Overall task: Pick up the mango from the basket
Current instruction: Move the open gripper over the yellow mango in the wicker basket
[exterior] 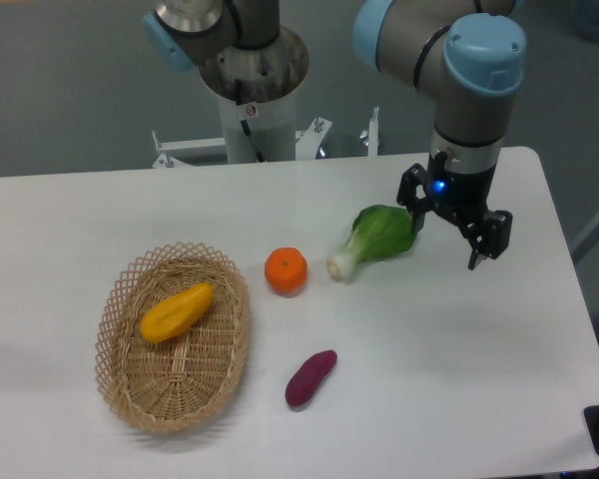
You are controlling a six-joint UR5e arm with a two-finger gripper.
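The mango [177, 311] lies tilted in the upper part of the wicker basket [130, 399], which sits at the left of the white table [459, 379]. Well off to the right, the gripper [446, 239] hangs above the table with its two fingers spread apart and nothing between them. Just beside its left finger lies a leafy green bok choy [374, 239]. An orange [286, 270] sits between the greens and the basket, and a purple sweet potato [310, 378] lies nearer the front edge.
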